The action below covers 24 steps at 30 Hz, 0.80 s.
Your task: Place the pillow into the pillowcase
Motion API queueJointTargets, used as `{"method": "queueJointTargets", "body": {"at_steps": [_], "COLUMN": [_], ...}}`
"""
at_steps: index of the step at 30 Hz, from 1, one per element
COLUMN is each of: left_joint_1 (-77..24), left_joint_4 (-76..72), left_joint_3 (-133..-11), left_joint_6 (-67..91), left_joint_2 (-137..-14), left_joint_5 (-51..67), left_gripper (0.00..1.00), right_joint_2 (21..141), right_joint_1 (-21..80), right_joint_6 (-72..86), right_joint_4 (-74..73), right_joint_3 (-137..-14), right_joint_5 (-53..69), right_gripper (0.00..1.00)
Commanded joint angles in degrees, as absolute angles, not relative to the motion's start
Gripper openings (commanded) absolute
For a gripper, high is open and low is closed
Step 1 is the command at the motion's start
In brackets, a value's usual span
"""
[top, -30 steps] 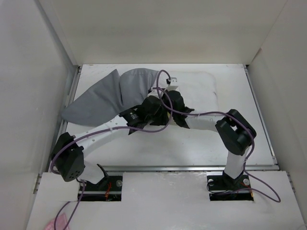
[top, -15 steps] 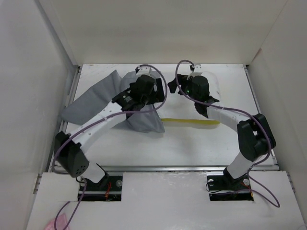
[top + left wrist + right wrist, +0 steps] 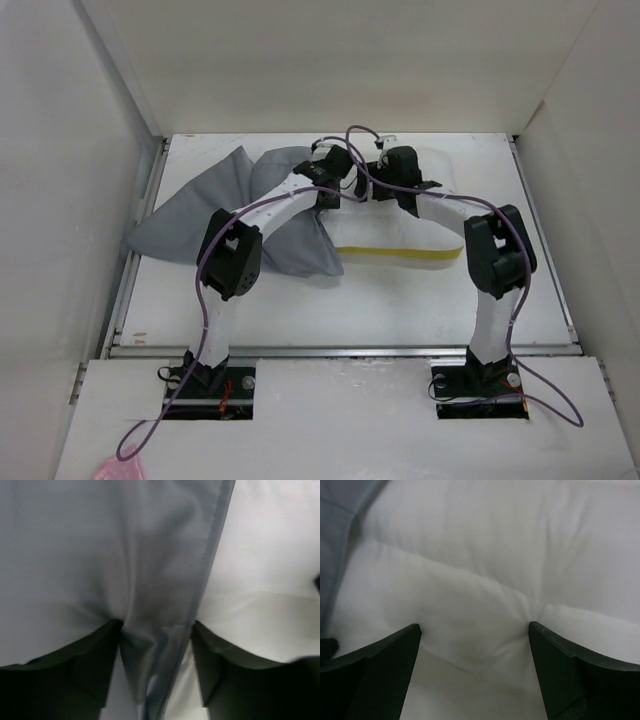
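Observation:
The grey pillowcase (image 3: pixel 200 215) lies rumpled at the table's left and middle. The white pillow (image 3: pixel 425 222) lies to its right, its yellow band (image 3: pixel 390 252) showing along the near edge. My left gripper (image 3: pixel 335 170) is at the far side, where the pillowcase meets the pillow. In the left wrist view it (image 3: pixel 156 625) is closing on a bunched fold of the pillowcase (image 3: pixel 100 555) by its hem, with the pillow (image 3: pixel 270 555) to the right. My right gripper (image 3: pixel 392 170) is close beside it. In the right wrist view it (image 3: pixel 472 627) is closing on a puckered wad of pillow (image 3: pixel 495 555).
White enclosure walls (image 3: pixel 90 200) stand on the left, right and back of the table. A metal rail (image 3: pixel 340 351) runs along the near edge. Purple cables (image 3: pixel 345 135) loop over both wrists. A pink object (image 3: pixel 115 468) lies at the bottom left, off the table.
The left gripper has moved from the table's middle to the far side, the right one mostly sideways, and they now sit close together. The pillow's near edge has come up, showing the yellow band.

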State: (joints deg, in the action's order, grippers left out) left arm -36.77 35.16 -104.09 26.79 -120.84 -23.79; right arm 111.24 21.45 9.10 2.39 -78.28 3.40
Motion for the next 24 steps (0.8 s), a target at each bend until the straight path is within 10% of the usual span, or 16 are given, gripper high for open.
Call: {"method": "queueJointTargets", "body": {"at_steps": [1, 3, 7, 24], "left_joint_1": [-36.04, -35.51, -35.51, -44.47], "left_joint_4": [41.65, 42.44, 42.45, 31.82], "left_joint_3": [-108.11, -109.51, -111.88, -123.66], "left_joint_6": [26.37, 26.98, 26.98, 14.06], "left_joint_2": [-119.7, -120.49, -121.11, -117.95], "left_joint_5": [-28.91, -29.62, -27.17, 1.48], "left_gripper": [0.5, 0.28, 0.0, 0.0], "right_joint_2": [114.6, 118.45, 120.94, 100.72], "right_joint_1": [21.71, 21.71, 21.71, 21.71], "right_joint_6": [6.86, 6.86, 6.86, 31.7], "right_joint_4": [-3.59, -6.06, -5.11, 51.83], "right_joint_3": [-81.82, -83.75, -84.29, -61.18], "right_joint_5": [6.5, 7.37, 9.67, 35.87], "right_gripper": [0.92, 0.79, 0.0, 0.0]}}
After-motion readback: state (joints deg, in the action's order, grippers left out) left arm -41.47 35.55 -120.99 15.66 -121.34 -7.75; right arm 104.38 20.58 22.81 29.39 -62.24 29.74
